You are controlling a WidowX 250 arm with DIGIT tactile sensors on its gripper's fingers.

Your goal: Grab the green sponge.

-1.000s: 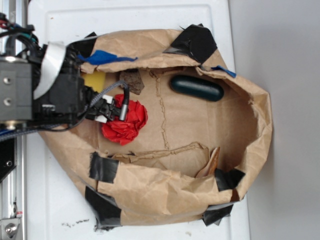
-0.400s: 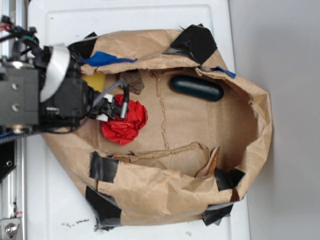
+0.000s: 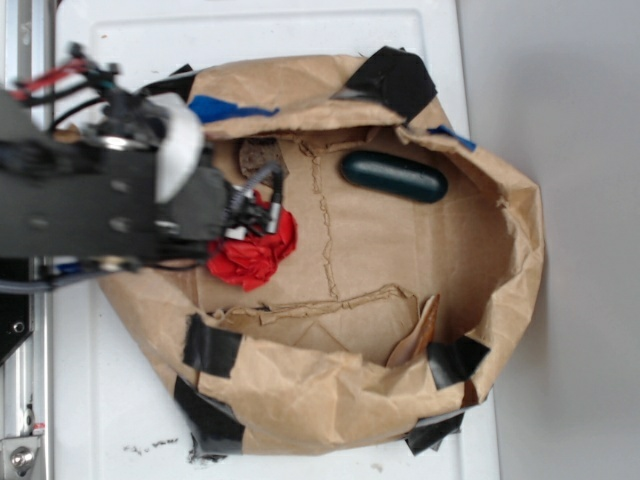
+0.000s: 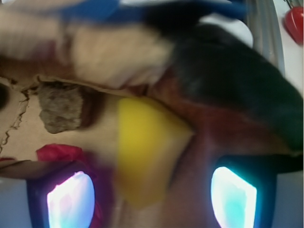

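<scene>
In the wrist view, the small rectangular sponge with a bright yellow foam face (image 4: 145, 147) is lying on the crumpled brown paper bag (image 3: 400, 260), blurred, between the two glowing pads (image 4: 71, 199) of the black robot hand (image 4: 152, 199), whose fingers are standing apart with nothing clamped. In the exterior view the arm is covering the sponge. A red wad of cloth (image 3: 255, 250) is sitting just at the hand's 3 o'clock. A dark green glossy capsule-shaped object (image 3: 393, 176) is resting well apart, at the cloth's 2 o'clock. The bag is lying on a white desk (image 3: 300, 30).
</scene>
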